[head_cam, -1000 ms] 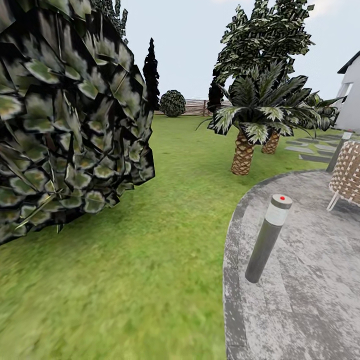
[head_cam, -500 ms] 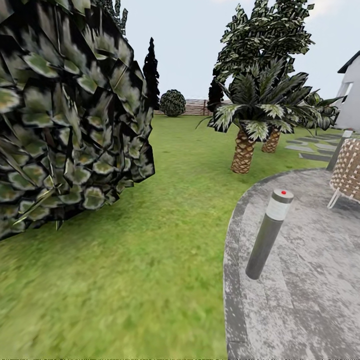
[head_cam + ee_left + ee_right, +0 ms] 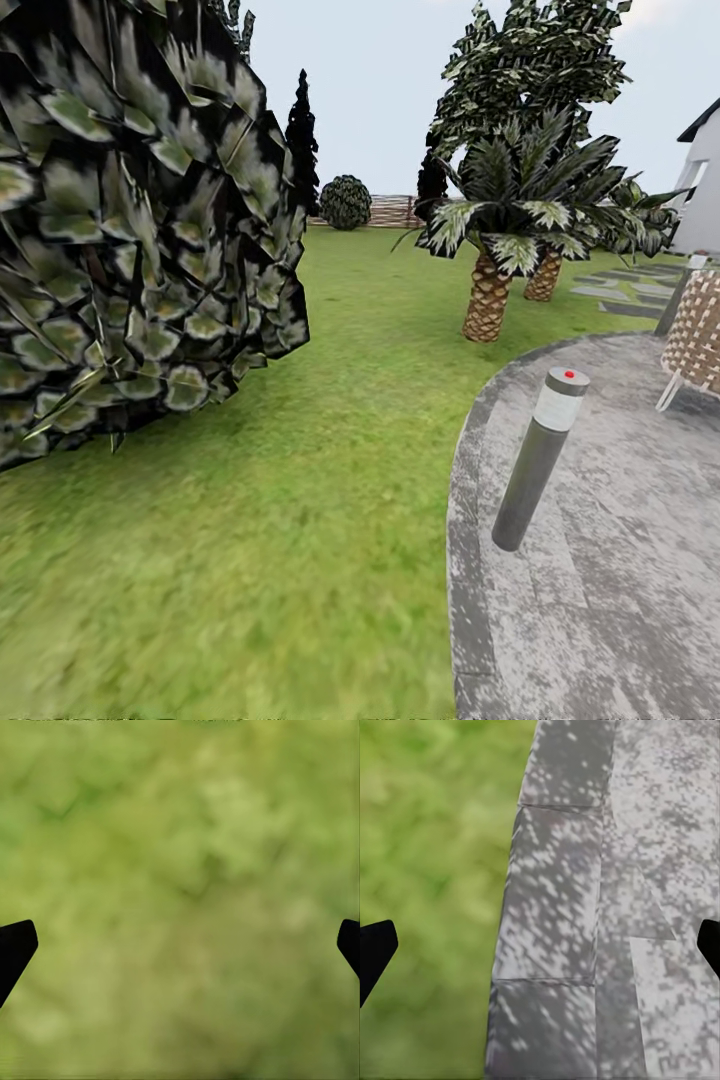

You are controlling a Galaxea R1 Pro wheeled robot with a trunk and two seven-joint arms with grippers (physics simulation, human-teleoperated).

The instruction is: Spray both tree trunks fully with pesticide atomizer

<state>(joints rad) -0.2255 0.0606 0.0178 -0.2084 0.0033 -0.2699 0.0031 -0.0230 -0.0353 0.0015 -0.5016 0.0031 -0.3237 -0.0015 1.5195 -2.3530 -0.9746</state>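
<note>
I am in transit across the garden; the pesticide atomizer is nowhere in my views, so its location stays unknown for now. Head view: a large leafy shrub (image 3: 130,220) crowds the 9 to 11 o'clock side, the lawn (image 3: 330,420) runs ahead toward 12 o'clock, and a curved grey stone paving (image 3: 600,560) takes up the 4 to 5 o'clock sector. On that paving near its edge stands a grey post lamp (image 3: 540,460) with a red dot on top; it is not my target. Two short scaly-trunked palms (image 3: 490,290) stand at about 1 o'clock with a taller leafy tree (image 3: 535,70) behind them, a dark cypress (image 3: 302,140) and a round bush (image 3: 346,204) sit near 12 o'clock before a slatted wooden fence (image 3: 390,212), and a wicker chair (image 3: 695,340) shows at 3 o'clock. The left gripper (image 3: 180,945) hangs over blurred grass, fingertips (image 3: 15,949) at the frame's two sides, so spread wide and empty. The right gripper (image 3: 540,945) is likewise wide and empty, over the seam between grass and paving slabs (image 3: 585,907). Judgement on handling: a small bottle should be light and rigid, easily tipped on uneven stone, possibly slick-sided. I would close on the body below the red top, squarely and gently, keeping the nozzle free.
</note>
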